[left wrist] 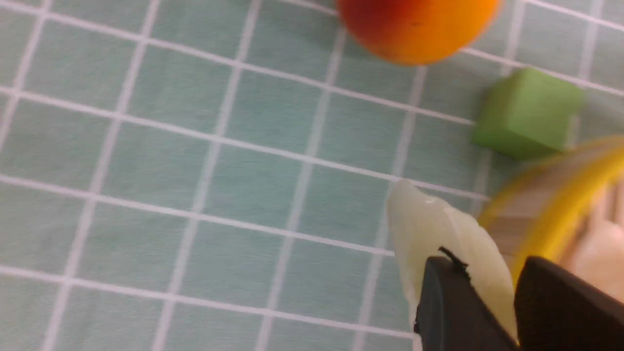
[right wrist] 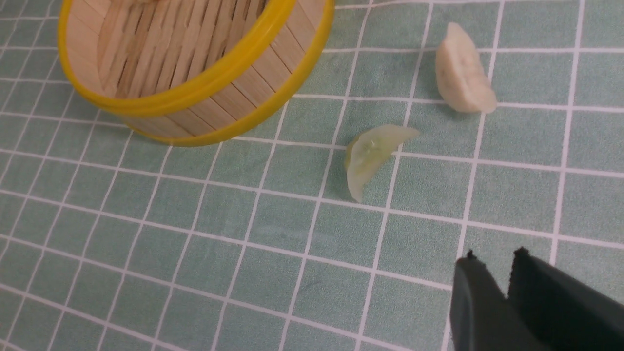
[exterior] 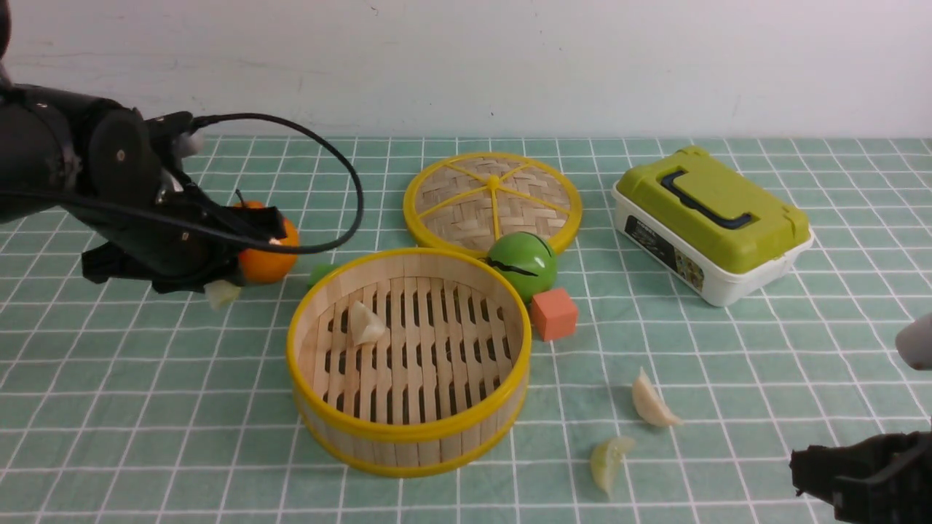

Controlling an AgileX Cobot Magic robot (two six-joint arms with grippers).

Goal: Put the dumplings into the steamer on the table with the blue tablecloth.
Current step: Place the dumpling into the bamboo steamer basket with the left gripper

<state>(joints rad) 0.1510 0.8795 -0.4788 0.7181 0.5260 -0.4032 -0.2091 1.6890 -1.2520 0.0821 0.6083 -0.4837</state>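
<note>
The steamer (exterior: 408, 429) stands mid-table on the teal grid cloth (exterior: 109, 407), with one cream dumpling (exterior: 365, 324) on its slatted floor. My left gripper (exterior: 218, 287) is shut on a pale dumpling (left wrist: 441, 239), held above the cloth just left of the steamer's rim (left wrist: 551, 214); the dumpling shows below the gripper in the front view (exterior: 222, 293). Two dumplings lie on the cloth right of the steamer: a cream one (exterior: 652, 402) and a greenish one (exterior: 608, 462). They also show in the right wrist view, cream (right wrist: 463, 78) and greenish (right wrist: 370, 156). My right gripper (right wrist: 495, 261) is partly open and empty at the front right.
An orange (exterior: 273, 255) and a green cube (left wrist: 529, 114) lie behind my left gripper. The woven spoked disc (exterior: 494, 198), a green ball (exterior: 523, 263) and an orange cube (exterior: 554, 314) sit behind the steamer. A green-lidded white box (exterior: 710, 222) stands at the right.
</note>
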